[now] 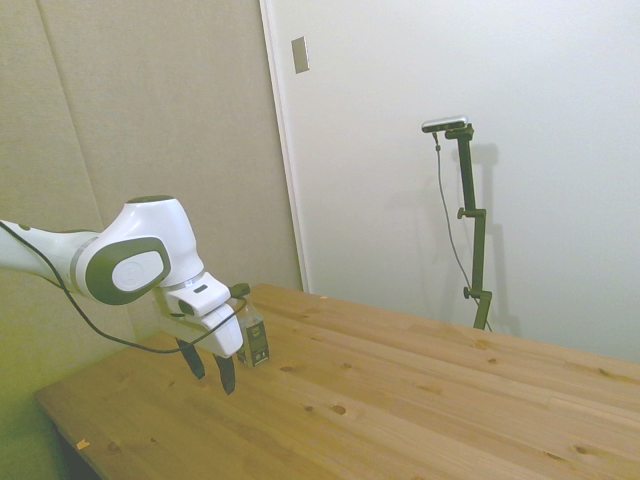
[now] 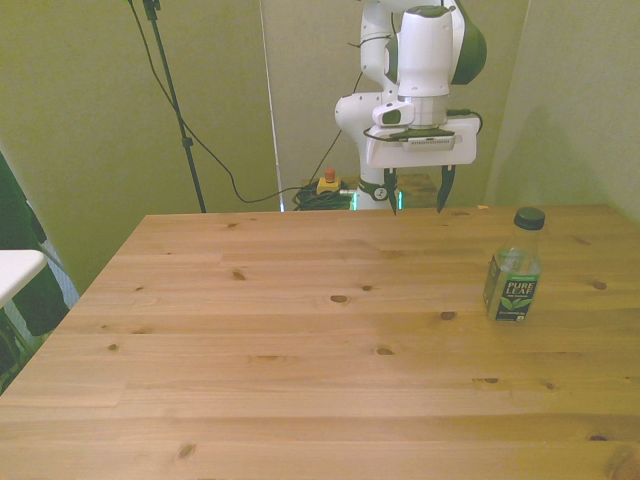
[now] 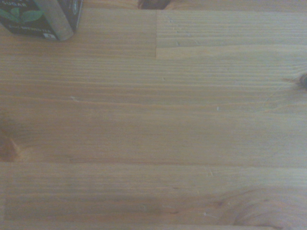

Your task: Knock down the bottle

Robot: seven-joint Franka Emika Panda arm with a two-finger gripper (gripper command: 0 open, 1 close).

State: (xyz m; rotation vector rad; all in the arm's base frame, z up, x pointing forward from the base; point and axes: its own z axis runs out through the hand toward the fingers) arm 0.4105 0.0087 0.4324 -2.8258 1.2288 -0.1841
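**Side, front and wrist views: bottle upright, hand spread and empty**

Side view first: we see the white arm [image 1: 110, 262] reaching in from the picture's left, with its hand [image 1: 212, 372] hanging low over the tabletop [image 1: 420, 400]. Its two dark fingers [image 1: 227, 374] point down and stand apart, with nothing between them. The bottle [image 1: 253, 336] stands upright just behind the hand in this picture, partly covered by the white hand body, so we cannot tell from here whether they touch.

Front view next: we find the hand [image 2: 417, 192] near the far edge of the tabletop [image 2: 300, 340], its fingers [image 2: 443, 190] spread wide and empty. The bottle [image 2: 515, 266] stands upright toward the front view's right, nearer the camera than the hand and clearly apart from it. It has a dark cap, a clear neck and a dark green label with pale lettering and a leaf mark. An orange-and-yellow object [image 2: 327, 181] sits by the robot's base beyond the tabletop, among cables.

Wrist view last: we see mostly bare wood grain with knots. Only the lower part of the bottle [image 3: 43, 19], with its dark label, shows at a corner.
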